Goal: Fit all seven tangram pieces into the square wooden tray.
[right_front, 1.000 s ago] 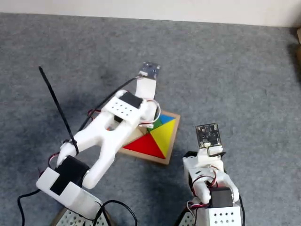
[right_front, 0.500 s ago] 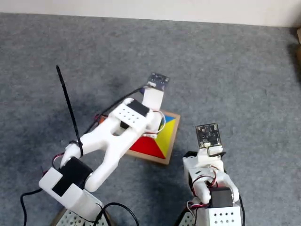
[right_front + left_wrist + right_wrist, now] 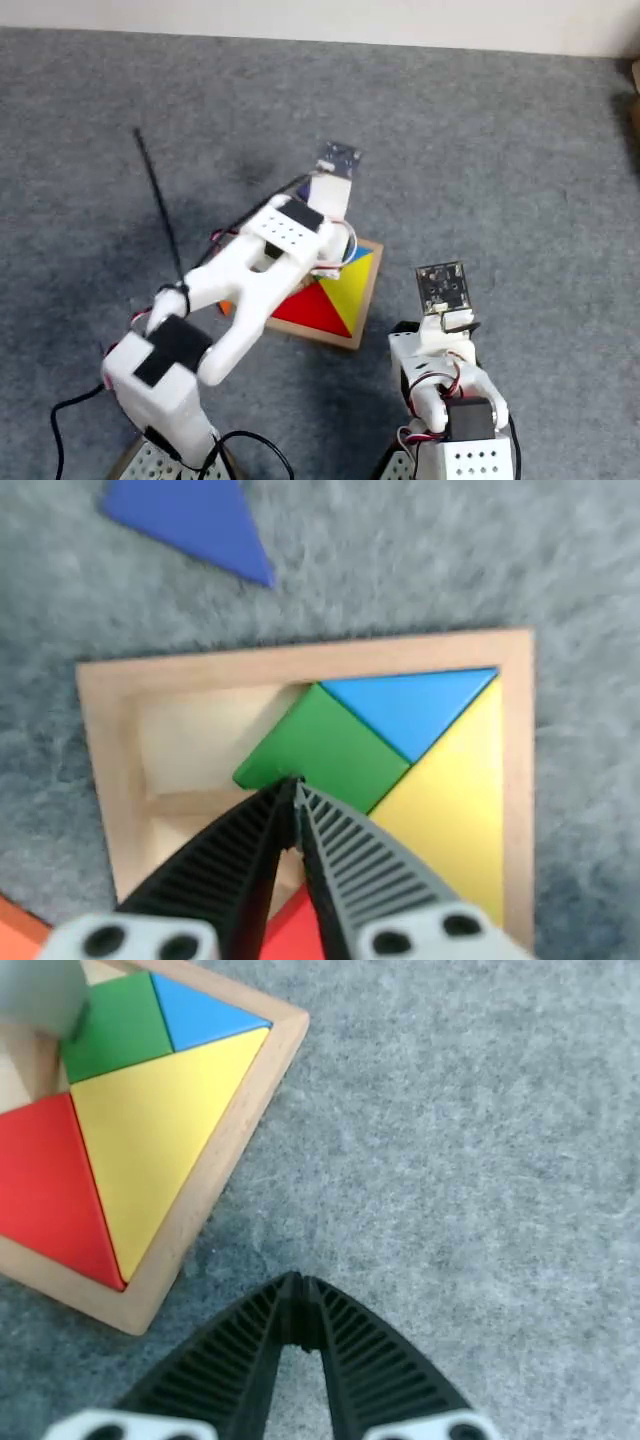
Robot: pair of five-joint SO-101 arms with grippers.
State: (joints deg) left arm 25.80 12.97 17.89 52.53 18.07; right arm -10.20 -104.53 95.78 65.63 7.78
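in the high view the left arm [image 3: 250, 285] stretches out over the square wooden tray [image 3: 366, 297], which lies on the grey carpet [image 3: 500, 150]. the arm covers much of the tray, with the yellow triangle [image 3: 349, 288] and the red triangle [image 3: 303, 309] showing beside it. the right arm [image 3: 448, 395] sits folded just beside the tray's near corner. in the left wrist view the left gripper [image 3: 297, 792] has its fingers pressed together with nothing between them, tips over a corner of the green square [image 3: 325, 748]. the green square lies in the tray touching the light blue triangle [image 3: 410, 704] and the yellow one, with bare wood beside it. a dark blue triangle [image 3: 188, 516] lies on the carpet outside the tray, and an orange piece [image 3: 14, 922] shows at the edge, also outside. in the right wrist view the right gripper [image 3: 300, 1298] is clenched on nothing, over bare carpet near the tray's corner; red, yellow, green and light blue pieces sit flush in the tray.
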